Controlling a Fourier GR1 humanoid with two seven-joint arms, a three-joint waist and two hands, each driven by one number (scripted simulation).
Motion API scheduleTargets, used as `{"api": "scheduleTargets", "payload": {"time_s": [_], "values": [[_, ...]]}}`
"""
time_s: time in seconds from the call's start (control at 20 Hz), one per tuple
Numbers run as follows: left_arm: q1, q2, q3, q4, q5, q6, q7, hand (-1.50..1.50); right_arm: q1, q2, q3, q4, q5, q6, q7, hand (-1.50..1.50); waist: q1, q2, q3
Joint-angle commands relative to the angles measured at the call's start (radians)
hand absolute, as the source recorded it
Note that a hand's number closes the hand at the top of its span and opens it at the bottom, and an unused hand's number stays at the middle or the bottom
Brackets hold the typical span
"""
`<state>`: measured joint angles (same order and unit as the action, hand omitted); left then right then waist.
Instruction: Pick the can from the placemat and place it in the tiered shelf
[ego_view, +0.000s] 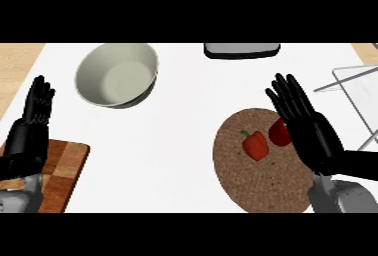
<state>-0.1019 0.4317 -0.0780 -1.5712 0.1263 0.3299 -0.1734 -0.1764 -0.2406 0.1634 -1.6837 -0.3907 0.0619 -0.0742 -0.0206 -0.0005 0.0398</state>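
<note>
White counter (184, 130), lower right: your right hand (310, 130), fingers spread, hovers beside the red can (279, 132) on the placemat (258, 185). Grasp pending; next, curl round it, then carry to the shelf (354, 85) at right. Left hand (29, 130) rests open.

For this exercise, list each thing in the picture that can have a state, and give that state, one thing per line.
Left hand: open, fingers straight, at the left edge.
Right hand: open, fingers straight, over the placemat's right side.
Bowl: upright, nothing visible inside.
Placemat: lying flat, holding two red things.
Red pepper: lying on the placemat.
Red thing: partly hidden by the right hand.
Cutting board: flat.
Wire shelf: only partly in view.
</note>
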Motion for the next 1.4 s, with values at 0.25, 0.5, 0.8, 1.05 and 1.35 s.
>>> {"api": "scheduleTargets", "payload": {"time_s": [0.25, 0.5, 0.8, 1.05, 1.35], "values": [[0.173, -0.061, 0.004, 0.162, 0.131, -0.030, 0.224, 0.00, 0.189, -0.197, -0.383, 0.042, 0.245, -0.406, 0.003, 1.50, -0.149, 0.006, -0.053], [0.198, -0.084, -0.033, 0.182, 0.213, -0.128, 0.310, 0.00, 0.394, -0.146, -0.451, 0.159, 0.311, -0.624, 0.194, -1.50, -0.078, 0.003, -0.045], [0.080, -0.105, -0.057, 0.224, 0.199, -0.131, 0.401, 0.00, 0.700, -0.118, -0.315, -0.306, 0.427, -0.616, 0.316, -1.50, -0.020, -0.002, -0.043], [0.096, -0.097, -0.031, 0.273, 0.210, -0.200, 0.334, 0.00, 0.745, -0.190, -0.264, -0.547, 0.467, -0.549, 0.563, -1.50, 0.003, 0.001, -0.043], [0.021, -0.075, -0.028, 0.257, 0.209, -0.206, 0.420, 0.00, 0.606, -0.368, -0.231, -0.695, 0.568, -0.466, 1.021, -1.50, 0.027, 0.008, -0.045]]}}
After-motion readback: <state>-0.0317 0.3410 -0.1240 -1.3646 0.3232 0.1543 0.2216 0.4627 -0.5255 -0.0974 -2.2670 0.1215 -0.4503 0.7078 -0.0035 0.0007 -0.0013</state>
